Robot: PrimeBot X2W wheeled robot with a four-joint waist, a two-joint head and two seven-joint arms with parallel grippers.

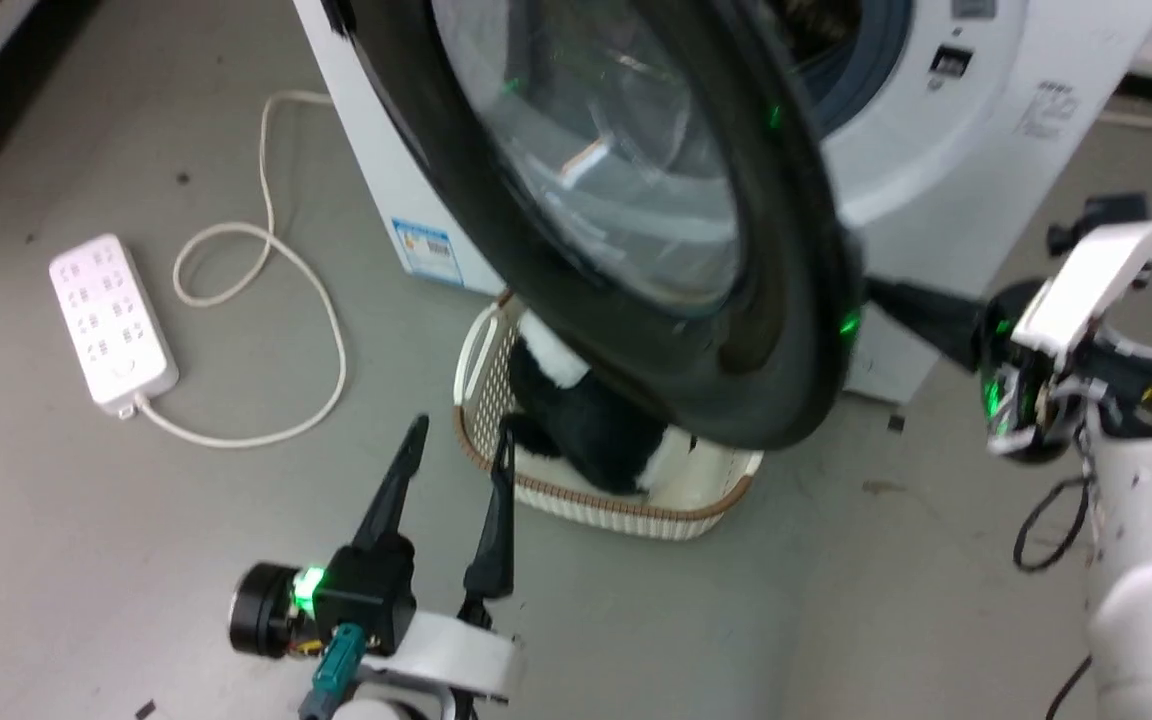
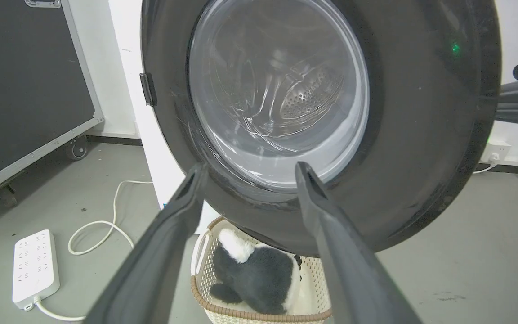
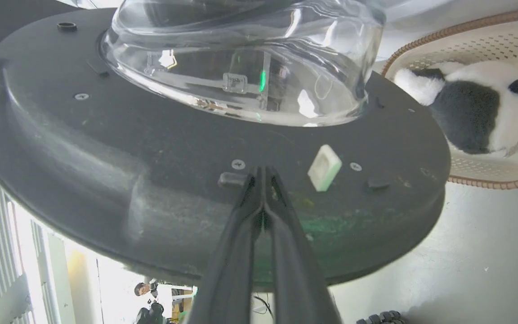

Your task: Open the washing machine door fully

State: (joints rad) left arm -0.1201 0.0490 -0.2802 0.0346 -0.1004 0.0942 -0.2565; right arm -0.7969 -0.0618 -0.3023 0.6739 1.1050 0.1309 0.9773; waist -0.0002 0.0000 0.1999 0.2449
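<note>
The washing machine door (image 1: 786, 330), a wide black rim around a bulging clear glass centre (image 1: 616, 150), stands swung partly out from the white washing machine (image 1: 936, 150). My right gripper (image 1: 886, 297) reaches in from the right behind the rim. In the right wrist view it is shut (image 3: 262, 172), with its tips against the door's black inner face (image 3: 151, 148) below the glass bowl (image 3: 241, 58) and nothing between them. My left gripper (image 1: 461, 440) is open in front of the door's outer face (image 2: 421, 135), and its fingers (image 2: 301, 173) frame the lower glass without touching it.
A cream basket (image 1: 636, 510) holding a black-and-white plush toy (image 1: 586, 420) sits on the floor under the door. To the left lie a white power strip (image 1: 111, 320) and its looped cord (image 1: 316, 300). A black wheeled case (image 2: 25, 90) stands at the far left.
</note>
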